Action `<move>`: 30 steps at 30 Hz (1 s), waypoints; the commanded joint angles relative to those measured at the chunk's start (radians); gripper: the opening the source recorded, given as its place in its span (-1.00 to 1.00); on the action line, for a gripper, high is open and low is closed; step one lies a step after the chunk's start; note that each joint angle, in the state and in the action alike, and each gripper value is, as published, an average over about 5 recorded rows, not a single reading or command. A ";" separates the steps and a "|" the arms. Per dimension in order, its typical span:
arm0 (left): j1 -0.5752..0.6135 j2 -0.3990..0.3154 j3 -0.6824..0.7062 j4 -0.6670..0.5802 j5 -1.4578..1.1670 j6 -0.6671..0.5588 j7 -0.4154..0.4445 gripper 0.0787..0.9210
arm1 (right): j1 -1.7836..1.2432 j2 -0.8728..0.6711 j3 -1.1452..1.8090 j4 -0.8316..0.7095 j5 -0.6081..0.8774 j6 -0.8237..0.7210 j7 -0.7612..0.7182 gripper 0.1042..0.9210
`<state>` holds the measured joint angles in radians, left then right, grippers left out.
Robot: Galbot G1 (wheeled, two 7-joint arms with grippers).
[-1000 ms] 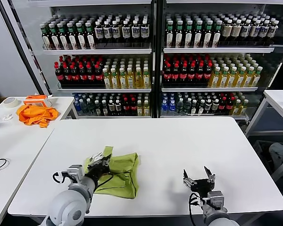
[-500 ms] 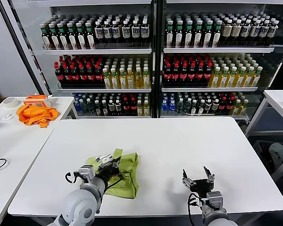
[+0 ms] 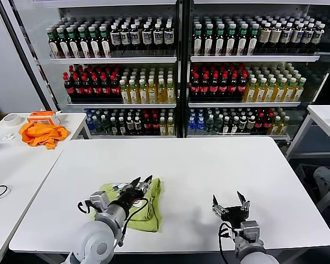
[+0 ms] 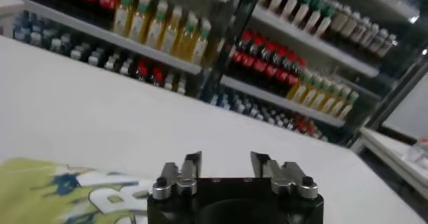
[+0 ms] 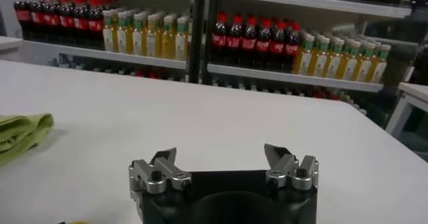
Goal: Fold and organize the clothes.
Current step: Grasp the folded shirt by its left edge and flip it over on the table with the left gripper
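The lime yellow-green T-shirt [image 3: 152, 204] lies folded into a small bundle near the front left of the white table [image 3: 220, 165]. In the left wrist view its white printed graphic [image 4: 100, 190] faces up beside the gripper body. My left gripper [image 3: 142, 180] hovers over the shirt's far right edge, open, with nothing between its fingers [image 4: 226, 162]. My right gripper [image 3: 230, 199] waits open near the front edge, well to the right of the shirt [image 5: 224, 155]. From that wrist the shirt [image 5: 20, 135] shows as a folded green edge far off.
An orange cloth [image 3: 42, 133] and a tape roll [image 3: 11, 119] lie on a side table at the far left. Glass-fronted shelves of bottles [image 3: 176, 82] stand behind the table. Another white table [image 3: 327, 118] is at the far right.
My left gripper carried the shirt's left part rightward over the rest, then opened and let it go. The bundle is about as wide as before. The right arm has not moved.
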<state>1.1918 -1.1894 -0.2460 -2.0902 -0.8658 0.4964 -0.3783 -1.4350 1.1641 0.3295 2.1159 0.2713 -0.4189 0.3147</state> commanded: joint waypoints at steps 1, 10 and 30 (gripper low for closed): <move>0.142 0.077 -0.163 0.019 0.427 0.022 0.071 0.23 | 0.012 0.002 -0.001 -0.004 0.000 0.007 -0.005 0.76; 0.158 0.050 -0.202 0.094 0.434 0.080 0.049 0.74 | -0.004 -0.009 0.011 0.003 0.000 0.023 -0.010 0.76; 0.138 0.020 -0.220 0.175 0.349 0.079 0.092 0.77 | -0.004 -0.012 0.011 -0.020 0.007 0.044 -0.016 0.76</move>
<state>1.3344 -1.1669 -0.4483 -1.9530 -0.4998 0.5671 -0.3073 -1.4402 1.1514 0.3394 2.0987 0.2773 -0.3773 0.2989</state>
